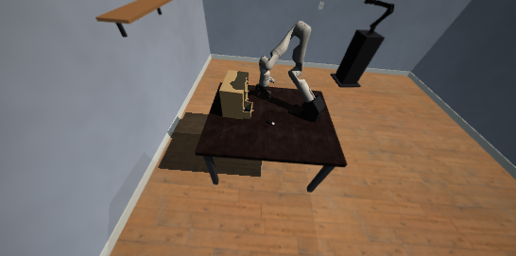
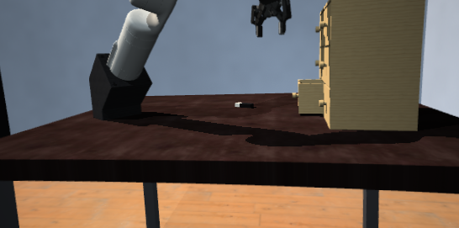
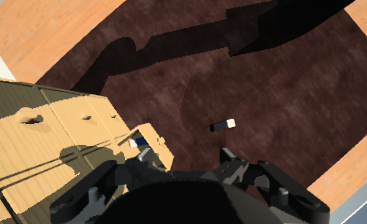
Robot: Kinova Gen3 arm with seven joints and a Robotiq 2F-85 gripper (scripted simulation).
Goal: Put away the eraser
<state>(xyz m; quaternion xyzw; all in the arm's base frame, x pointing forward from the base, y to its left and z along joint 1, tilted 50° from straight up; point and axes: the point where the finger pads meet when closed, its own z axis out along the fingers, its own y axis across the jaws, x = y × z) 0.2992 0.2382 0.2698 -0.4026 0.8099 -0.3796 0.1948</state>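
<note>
The small white-and-black eraser (image 1: 270, 123) (image 2: 244, 104) (image 3: 222, 125) lies on the dark table (image 1: 283, 149) (image 2: 126, 145) (image 3: 284, 75), near its middle. The tan chest (image 1: 232, 94) (image 2: 374, 61) (image 3: 34, 150) stands upright at the table's left back. Its bottom drawer (image 1: 248, 107) (image 2: 310, 97) (image 3: 159, 145) is pulled partly out; the upper drawers are in. A small blue-and-white thing (image 3: 138, 142) shows inside the open drawer. My gripper (image 1: 263, 93) (image 2: 270, 33) (image 3: 186, 155) is open and empty. It hangs high above the table, level with the chest's top drawer, between the chest front and the eraser.
The arm's black base (image 1: 312, 107) (image 2: 118, 95) sits on the table's far side from the chest. A black pedestal (image 1: 359, 55) stands on the floor behind. A wooden shelf (image 1: 137, 8) hangs on the left wall.
</note>
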